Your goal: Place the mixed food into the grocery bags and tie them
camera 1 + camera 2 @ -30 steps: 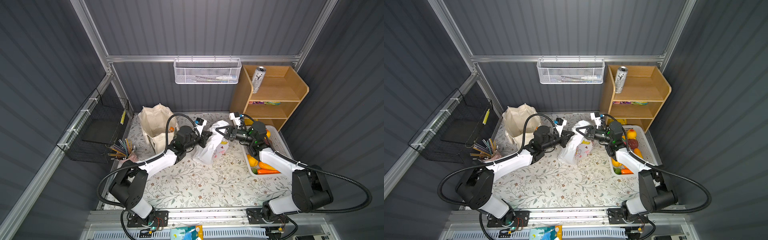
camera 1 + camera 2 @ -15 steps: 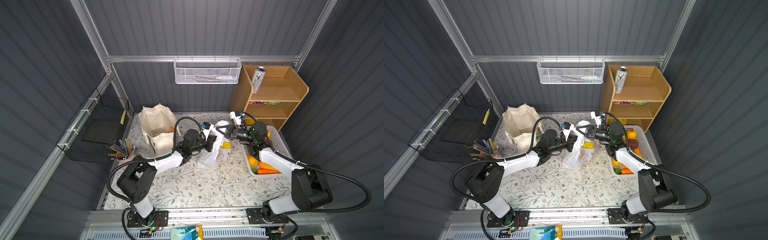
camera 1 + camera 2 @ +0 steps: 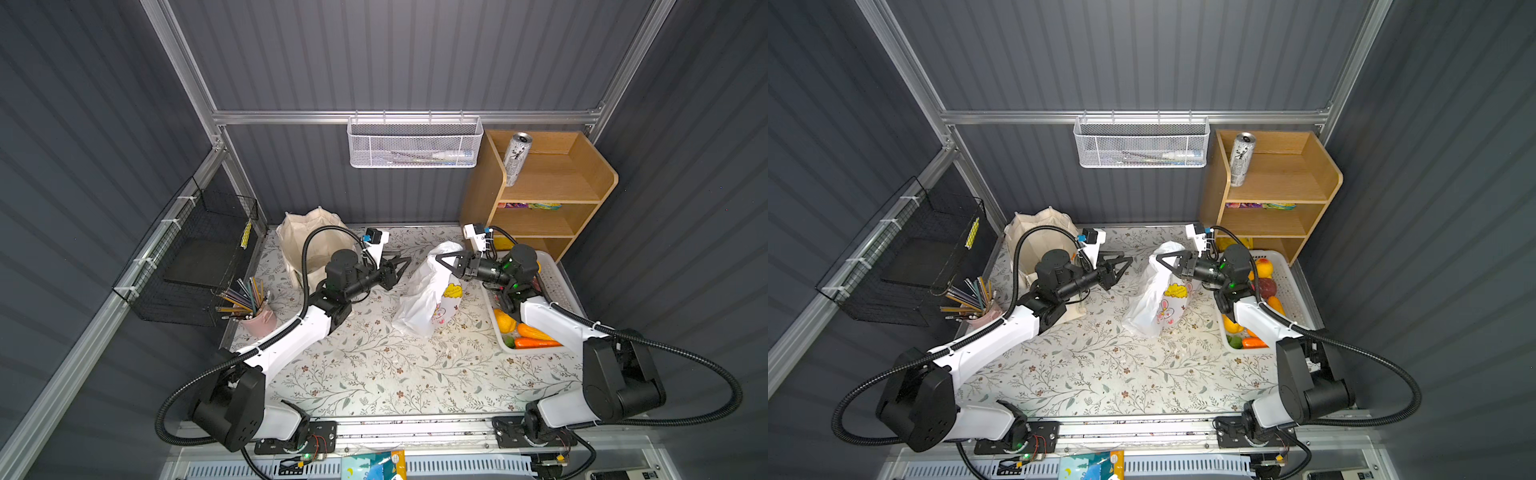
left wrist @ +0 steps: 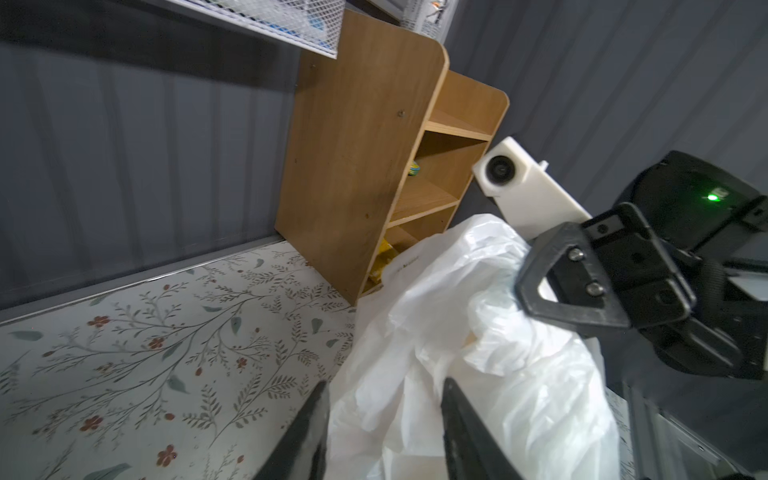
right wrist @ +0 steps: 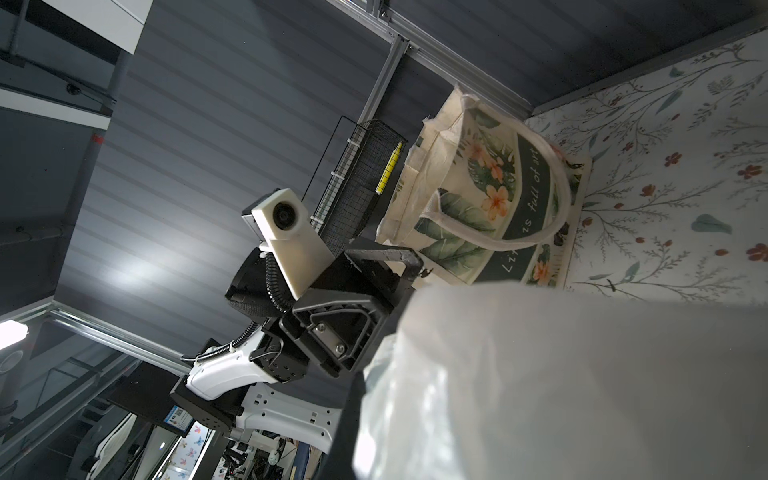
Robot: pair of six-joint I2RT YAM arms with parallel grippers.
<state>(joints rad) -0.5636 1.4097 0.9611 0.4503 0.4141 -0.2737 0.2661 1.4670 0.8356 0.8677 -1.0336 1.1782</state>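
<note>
Right gripper (image 3: 440, 261) was clamped on the top edge of the white plastic bag (image 3: 428, 299), holding that film up while the bag's body slumped on the floral table (image 3: 374, 374), right of centre and just left of the white basket (image 3: 559, 286). To the bag's left hung the left gripper (image 3: 404, 269), jaws apart and empty, clear of the film in both top views; its wrist view showed crumpled plastic just beyond its fingertips (image 4: 309, 419). The canvas tote (image 3: 307, 232) stood at the far left. Carrots (image 3: 536, 343) lay in the basket, a silver can (image 3: 515, 160) stood on top of the wooden shelf (image 3: 582, 178) and snack packets (image 3: 530, 205) lay one level down, so loading looked far from finished. The risk lay in the thin film, held at only one spot. A hard pull could tear it or slip it from the jaws, and the mouth would fall shut. If the left jaws closed on a deep fold they might catch both walls and pinch the opening closed — whether the bag already held anything could not be told.
</note>
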